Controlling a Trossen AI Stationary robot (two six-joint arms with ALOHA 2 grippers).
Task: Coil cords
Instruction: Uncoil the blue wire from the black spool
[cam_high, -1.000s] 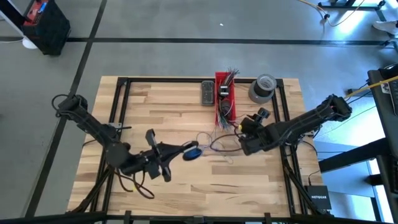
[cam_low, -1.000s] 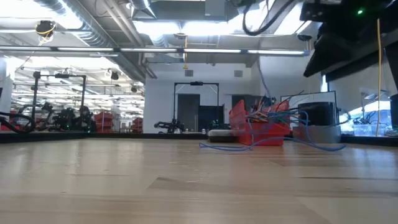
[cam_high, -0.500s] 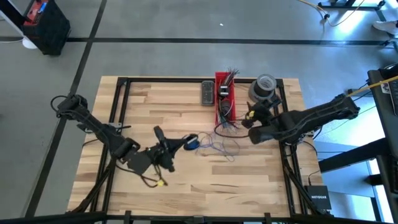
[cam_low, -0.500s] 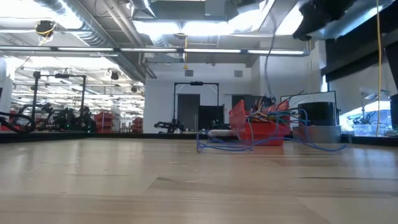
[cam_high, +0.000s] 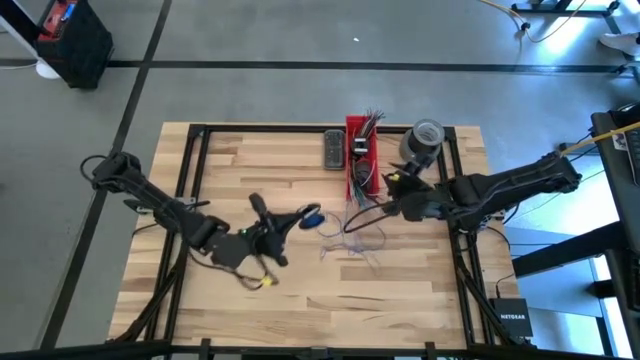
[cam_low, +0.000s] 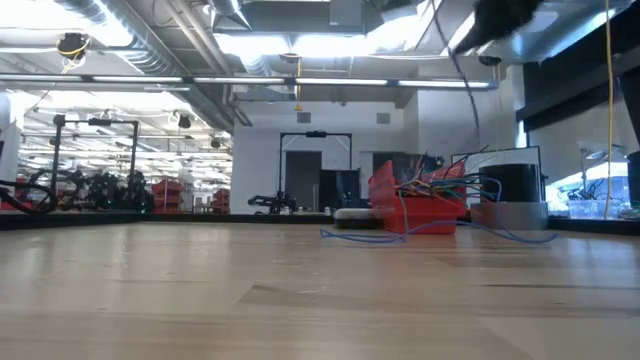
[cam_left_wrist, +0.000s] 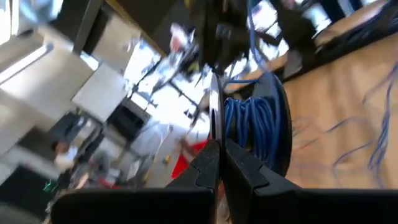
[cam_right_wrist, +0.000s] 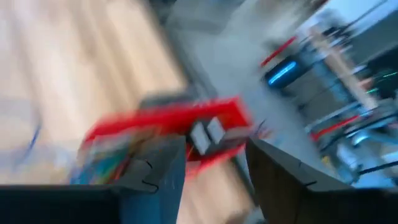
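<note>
Blue cords (cam_high: 345, 240) — loose on table (cam_high: 400, 290)

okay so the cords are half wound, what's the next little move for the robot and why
Probably another winding turn by the left gripper. Its jaws are shut against the blue coil, while loose cords lie strung across the table toward the red bin. The right gripper, jaws open, holds nothing and could guide the slack.

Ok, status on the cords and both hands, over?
Left hand shut on blue cord spool. Right hand open, empty, beside red bin. Loose cords trail between them.
</note>
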